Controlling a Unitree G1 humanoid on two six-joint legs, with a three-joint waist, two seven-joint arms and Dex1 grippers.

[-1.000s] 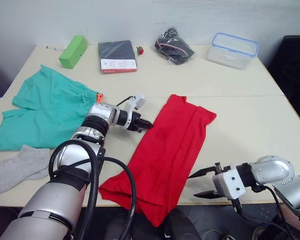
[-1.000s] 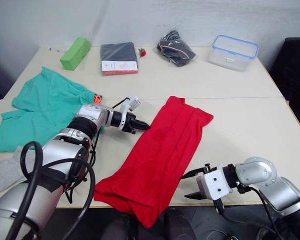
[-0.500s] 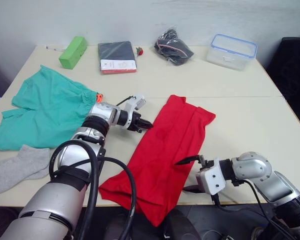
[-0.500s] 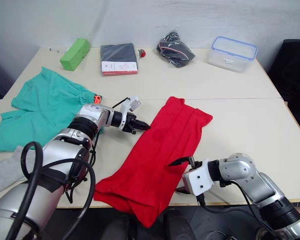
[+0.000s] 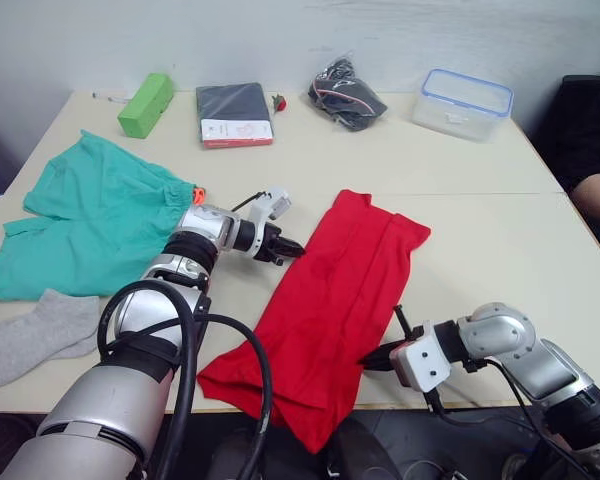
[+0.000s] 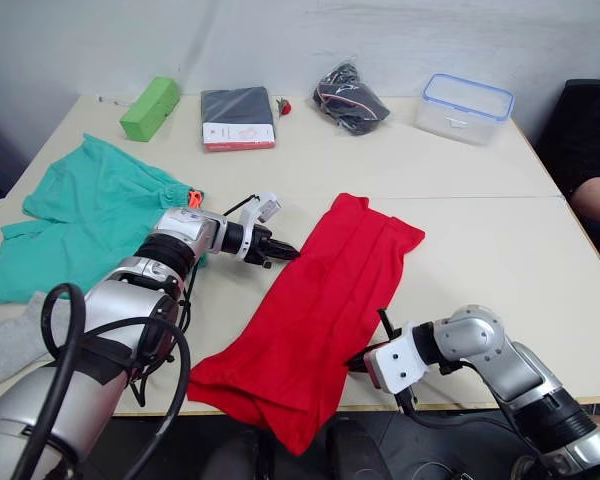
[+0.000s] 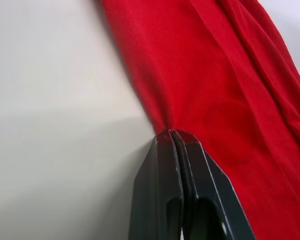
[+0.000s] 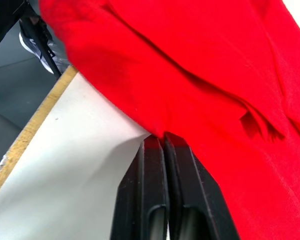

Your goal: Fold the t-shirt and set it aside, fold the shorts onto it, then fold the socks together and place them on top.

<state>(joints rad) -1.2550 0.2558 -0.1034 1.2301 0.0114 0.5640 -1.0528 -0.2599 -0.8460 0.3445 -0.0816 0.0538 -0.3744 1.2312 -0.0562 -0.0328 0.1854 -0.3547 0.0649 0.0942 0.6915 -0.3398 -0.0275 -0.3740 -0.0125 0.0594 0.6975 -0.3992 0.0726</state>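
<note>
Shirt (image 5: 330, 310) lies as a long red strip, folded lengthwise, running diagonally across the table (image 5: 480, 180); its near end hangs over the front edge.

Left gripper (image 7: 172, 136) pinched shut on the shirt's left edge, nearer the far end. Right gripper (image 8: 162, 140) closed at the right edge near the front; it probably has cloth, the jaw tips are in view right at the cloth's edge.

Cloth is light, limp and thin: it will sag and crease, not slide. Best held at opposite side edges, through all layers, so the fold stays together.
</note>
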